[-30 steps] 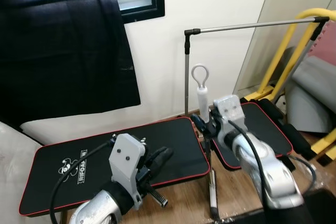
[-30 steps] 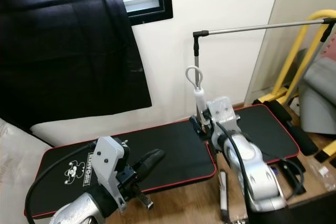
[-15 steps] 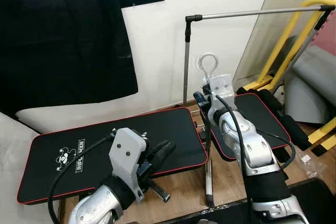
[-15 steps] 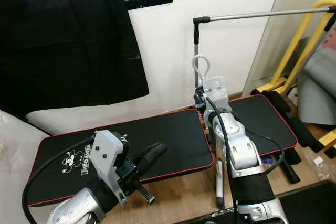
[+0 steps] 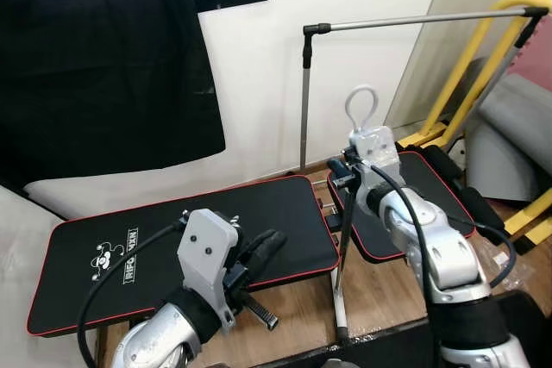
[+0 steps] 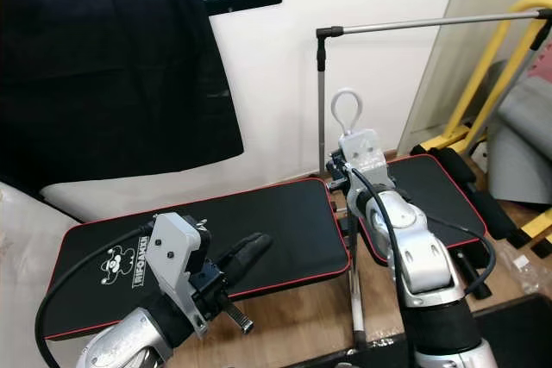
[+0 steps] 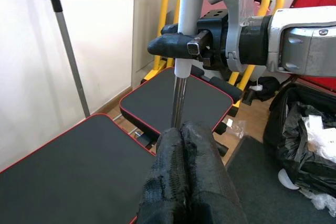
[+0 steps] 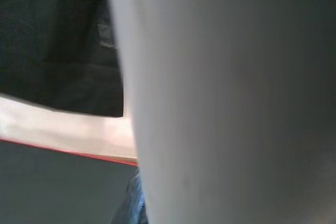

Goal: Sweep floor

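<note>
A broom stands nearly upright in front of me, with a white grip ending in a loop (image 5: pixel 360 105) and a thin metal shaft (image 5: pixel 341 273) running down to the wooden floor. My right gripper (image 5: pixel 346 177) is shut on the lower end of the white grip, well below the loop; the left wrist view shows its black fingers (image 7: pixel 173 44) clamped round the grip (image 7: pixel 188 3). The right wrist view shows the grip (image 8: pixel 226 98) pressed close against the lens. My left gripper (image 5: pixel 263 247) is shut with nothing in it, held high over the black bench pad, a little short of the shaft (image 7: pixel 177 100).
Two black red-edged bench pads stand raised above the wooden floor (image 5: pixel 379 277). A grey metal rack pole (image 5: pixel 304 101) stands by the white wall. A yellow frame (image 5: pixel 466 75) is at the right, a black curtain (image 5: pixel 95 58) at the left, a black bag (image 7: pixel 310 145) nearby.
My right gripper has carried the top of the broom to the right, tilting the shaft while its foot stays put. The view dipped slightly early on. My left arm has barely moved.
</note>
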Motion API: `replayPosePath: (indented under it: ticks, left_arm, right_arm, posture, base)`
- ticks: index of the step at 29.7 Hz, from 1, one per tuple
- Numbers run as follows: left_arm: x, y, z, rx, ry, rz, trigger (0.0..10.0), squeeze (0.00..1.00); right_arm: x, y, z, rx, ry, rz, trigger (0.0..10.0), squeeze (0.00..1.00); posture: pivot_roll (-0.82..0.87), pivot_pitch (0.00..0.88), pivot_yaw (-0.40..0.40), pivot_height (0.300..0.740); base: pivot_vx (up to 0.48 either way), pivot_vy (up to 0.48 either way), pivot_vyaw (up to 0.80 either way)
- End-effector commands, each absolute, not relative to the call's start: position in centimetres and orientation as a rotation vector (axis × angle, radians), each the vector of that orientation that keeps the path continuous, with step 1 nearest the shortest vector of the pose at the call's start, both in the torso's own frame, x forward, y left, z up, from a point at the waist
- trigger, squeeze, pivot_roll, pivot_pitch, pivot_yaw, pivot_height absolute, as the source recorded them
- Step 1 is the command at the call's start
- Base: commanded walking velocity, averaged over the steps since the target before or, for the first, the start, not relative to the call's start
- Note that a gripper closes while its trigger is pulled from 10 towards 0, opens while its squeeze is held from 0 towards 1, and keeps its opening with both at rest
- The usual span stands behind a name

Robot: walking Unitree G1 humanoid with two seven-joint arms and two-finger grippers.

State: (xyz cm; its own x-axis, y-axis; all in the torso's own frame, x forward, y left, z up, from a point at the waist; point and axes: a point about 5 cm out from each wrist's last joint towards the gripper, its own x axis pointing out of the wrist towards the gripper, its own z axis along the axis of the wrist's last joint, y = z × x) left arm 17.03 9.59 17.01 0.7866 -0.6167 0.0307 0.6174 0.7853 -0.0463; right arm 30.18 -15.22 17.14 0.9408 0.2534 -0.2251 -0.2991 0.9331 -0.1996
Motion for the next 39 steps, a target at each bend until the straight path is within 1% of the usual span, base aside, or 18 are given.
replayPosePath:
  ticks: [1, 2, 3, 5, 7, 14, 16, 17, 18, 20, 21, 25, 28, 32, 39]
  left_arm:
    - [17.0, 9.8, 16.6, -0.063, 0.004, -0.663, 10.0, 0.00]
    - [17.1, 9.9, 16.6, -0.063, 0.005, -0.663, 10.0, 0.00]
    - [17.1, 9.9, 16.6, -0.063, 0.005, -0.663, 10.0, 0.00]
    - [17.2, 10.0, 16.5, -0.064, 0.006, -0.664, 10.0, 0.00]
    - [17.3, 10.1, 16.5, -0.063, 0.007, -0.666, 10.0, 0.00]
    - [17.6, 10.3, 16.3, -0.057, 0.009, -0.662, 10.0, 0.00]
    - [17.7, 10.4, 16.3, -0.055, 0.010, -0.658, 10.0, 0.00]
    - [17.7, 10.4, 16.3, -0.055, 0.010, -0.658, 10.0, 0.00]
    - [17.7, 10.4, 16.3, -0.053, 0.011, -0.656, 10.0, 0.00]
    - [17.7, 10.4, 16.2, -0.051, 0.012, -0.654, 10.0, 0.00]
    - [17.8, 10.5, 16.2, -0.051, 0.011, -0.653, 10.0, 0.00]
    - [18.0, 10.7, 16.4, -0.061, 0.005, -0.630, 10.0, 0.00]
    - [18.1, 10.7, 16.4, -0.063, 0.004, -0.627, 10.0, 0.00]
    - [18.5, 10.7, 16.6, -0.073, -0.022, -0.602, 10.0, 0.00]
    - [18.7, 10.9, 16.8, -0.097, -0.044, -0.593, 10.0, 0.00]
  right_arm:
    - [29.7, -15.2, 18.1, -0.259, 0.185, 0.351, 0.0, 0.00]
    - [29.6, -16.1, 18.8, -0.290, 0.184, 0.366, 0.0, 0.00]
    - [29.6, -16.1, 18.8, -0.290, 0.184, 0.366, 0.0, 0.00]
    - [29.3, -17.1, 19.7, -0.326, 0.187, 0.383, 0.0, 0.00]
    - [29.0, -17.3, 19.7, -0.332, 0.193, 0.390, 0.0, 0.00]
    - [28.1, -16.2, 19.1, -0.316, 0.222, 0.432, 0.0, 0.00]
    - [27.4, -15.4, 18.4, -0.317, 0.270, 0.508, 0.0, 0.00]
    - [27.4, -15.4, 18.4, -0.317, 0.270, 0.508, 0.0, 0.00]
    - [27.1, -15.3, 18.3, -0.331, 0.288, 0.543, 0.5, 0.00]
    - [26.9, -15.3, 18.2, -0.341, 0.301, 0.566, 0.5, 0.00]
    - [26.8, -15.5, 18.2, -0.352, 0.310, 0.577, 10.0, 0.00]
    - [26.9, -16.4, 18.5, -0.399, 0.313, 0.584, 10.0, 0.00]
    - [27.0, -16.5, 18.6, -0.407, 0.311, 0.584, 10.0, 0.00]
    - [26.8, -15.4, 19.4, -0.424, 0.211, 0.694, 10.0, 0.00]
    - [26.2, -14.2, 19.4, -0.364, 0.176, 0.778, 10.0, 0.00]
  posture:
    - [-0.08, 0.096, -0.012, 0.740]
    - [-0.09, 0.092, -0.006, 0.740]
    - [-0.09, 0.092, -0.006, 0.740]
    - [-0.09, 0.089, 0.000, 0.740]
    - [-0.09, 0.084, 0.003, 0.740]
    - [-0.08, 0.074, 0.004, 0.740]
    - [-0.08, 0.068, 0.005, 0.740]
    - [-0.08, 0.068, 0.005, 0.740]
    - [-0.08, 0.067, 0.006, 0.740]
    - [-0.08, 0.066, 0.006, 0.740]
    - [-0.08, 0.063, 0.007, 0.740]
    - [-0.09, 0.056, 0.008, 0.740]
    - [-0.09, 0.056, 0.008, 0.740]
    - [-0.11, 0.039, 0.001, 0.740]
    - [-0.11, 0.028, 0.009, 0.740]
  base:
    - [0.000, 0.000, 0.00]
    - [0.000, 0.000, 0.00]
    - [0.000, 0.000, 0.00]
    - [0.000, 0.000, 0.00]
    - [0.000, 0.000, 0.00]
    - [0.000, 0.000, 0.00]
    - [0.000, 0.000, 0.00]
    - [0.000, 0.000, 0.00]
    - [0.000, 0.000, 0.00]
    - [0.000, 0.000, 0.00]
    - [0.000, 0.000, 0.00]
    - [0.000, 0.000, 0.00]
    - [0.000, 0.000, 0.00]
    - [0.000, 0.000, 0.00]
    - [0.000, 0.000, 0.00]
